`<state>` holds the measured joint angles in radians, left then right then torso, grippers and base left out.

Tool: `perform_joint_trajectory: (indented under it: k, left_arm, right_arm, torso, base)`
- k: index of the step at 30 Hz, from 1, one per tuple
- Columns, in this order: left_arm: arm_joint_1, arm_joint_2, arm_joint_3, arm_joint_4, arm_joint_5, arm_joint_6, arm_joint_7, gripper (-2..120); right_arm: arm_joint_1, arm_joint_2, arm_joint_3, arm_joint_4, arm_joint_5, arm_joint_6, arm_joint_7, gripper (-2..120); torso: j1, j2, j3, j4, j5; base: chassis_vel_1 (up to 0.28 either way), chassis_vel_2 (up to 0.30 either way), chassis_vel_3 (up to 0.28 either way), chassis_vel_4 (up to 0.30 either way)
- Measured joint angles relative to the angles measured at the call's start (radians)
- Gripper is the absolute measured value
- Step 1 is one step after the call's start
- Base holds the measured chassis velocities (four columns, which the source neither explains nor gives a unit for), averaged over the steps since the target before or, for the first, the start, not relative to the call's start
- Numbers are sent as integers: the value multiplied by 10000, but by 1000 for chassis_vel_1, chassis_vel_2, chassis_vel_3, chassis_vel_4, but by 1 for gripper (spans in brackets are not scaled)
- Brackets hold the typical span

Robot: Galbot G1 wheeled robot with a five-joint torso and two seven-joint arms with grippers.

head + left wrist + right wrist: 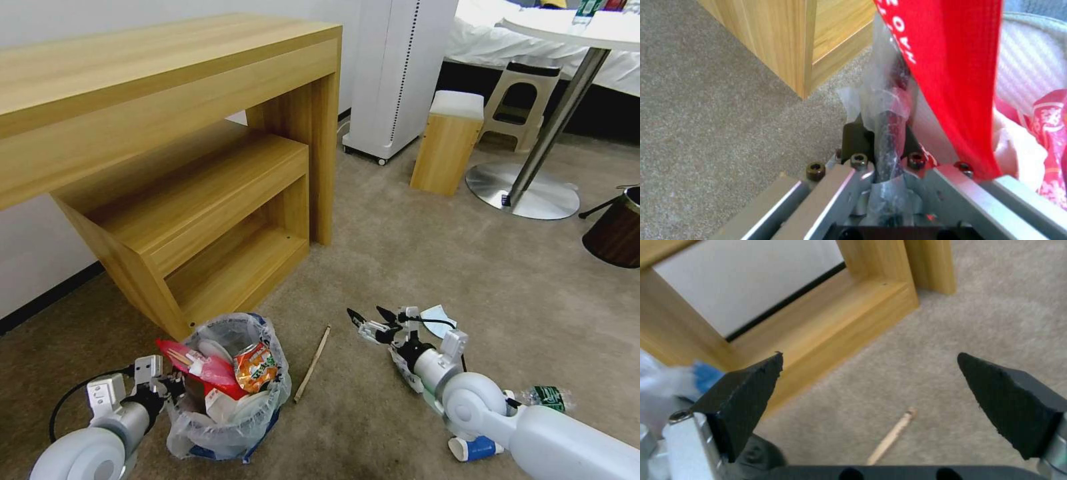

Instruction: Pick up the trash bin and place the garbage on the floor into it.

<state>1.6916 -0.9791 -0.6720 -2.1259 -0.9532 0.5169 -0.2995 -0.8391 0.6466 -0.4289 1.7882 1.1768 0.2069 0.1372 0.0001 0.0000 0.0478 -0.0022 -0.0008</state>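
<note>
Both arms fill the bottom of the head view, white and bulky, the left at lower left and the right at lower right. Behind them, the wooden desk (160, 87) takes the upper left of the frame, with a lower shelf unit (200, 220) tucked under it. On the carpet (467, 267) at right stand a white cabinet (397, 73), a small wooden stool (448, 143), a round table's metal foot (523, 193) and, at the right edge, a brown bin (617, 230). The trash bin (227, 427) sits at lower left of the head view, just in front of the shelf unit's corner, its clear bag stuffed with a red wrapper (207, 370), an orange can (255, 367) and white cups. The left gripper (175, 388) is at the bin's left rim, its jaws clamped together on the rim and bag; the left wrist view shows the dark rim wrapped in plastic pinched between the fingers (853, 140), with the red wrapper hanging beside. The right gripper (370, 319) hovers low over the carpet at lower centre, jaws spread wide and holding nothing. A wooden stick (313, 363) lies on the carpet between bin and right gripper, touching neither; the right wrist view shows its end below the open fingertips (751, 386). Pale blue paper (440, 317) lies just behind the right wrist, a clear bottle (550, 398) beside the right forearm, and a blue-and-white scrap (475, 448) under it.
</note>
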Motion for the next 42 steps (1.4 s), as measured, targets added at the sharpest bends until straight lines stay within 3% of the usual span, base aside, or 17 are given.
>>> perform_joint_trajectory:
  k: [6, 9, 10, 14, 15, 17, 22, 26, 34, 42]
  left_arm:
    - [50, -53, -34, -17, 71, -61, 49, 0]
    - [28, -89, -36, -25, 87, -73, 53, 0]
    - [28, -89, -36, -25, 87, -73, 53, 0]
    - [-16, -131, -33, -38, 100, -76, 54, 0]
    - [-16, -131, -33, -38, 100, -76, 54, 0]
    - [-10, -192, -35, -82, 117, -76, 54, 0]
    - [8, -243, -52, -126, 147, -76, 54, 0]
    - [63, -411, -83, -298, 189, -73, 41, 0]
    - [41, -542, -98, -327, 232, -44, 8, 0]
    - [-23, -598, -155, -324, 208, -28, -21, 0]
  right_arm:
    - [165, 100, -141, -720, -1551, -92, -21, 96]
    - [292, 137, -154, -1339, -3265, -336, 78, 95]
    - [292, 137, -154, -1339, -3265, -336, 78, 95]
    - [509, 172, -141, -2091, -6292, -562, 270, 88]
    - [509, 172, -141, -2091, -6292, -562, 270, 88]
    - [779, 330, -145, -2632, -7898, -568, 294, 94]
    - [995, 510, -190, -3058, -9071, -419, 290, 99]
    - [1438, 1180, -553, -4104, -11020, 112, 96, 100]
    - [2028, 1961, -1360, -5140, -11786, 555, -334, 100]
    - [2598, 2763, -2002, -6962, -12981, 1111, -493, 100]
  torso:
    - [0, 0, 0, 0, 1]
    - [0, 0, 0, 1, 1]
    - [0, 0, 0, 1, 1]
    - [0, 0, 0, -1, 0]
    - [0, 0, 0, -1, 0]
    - [0, 0, 0, -1, 1]
    - [0, 1, 0, -1, 0]
    - [0, 0, 1, 0, 1]
    - [0, 0, 1, 0, -1]
    - [1, 0, 1, 0, -1]
  base:
    - [0, 0, 0, 0]
    - [0, 0, 0, 0]
    - [0, 0, 0, 0]
    - [0, 0, 0, 0]
    - [0, 0, 0, 0]
    - [0, 0, 0, 0]
    - [0, 0, 0, 0]
    - [0, 0, 0, 0]
    - [0, 0, 0, 0]
    - [0, 0, 0, 0]
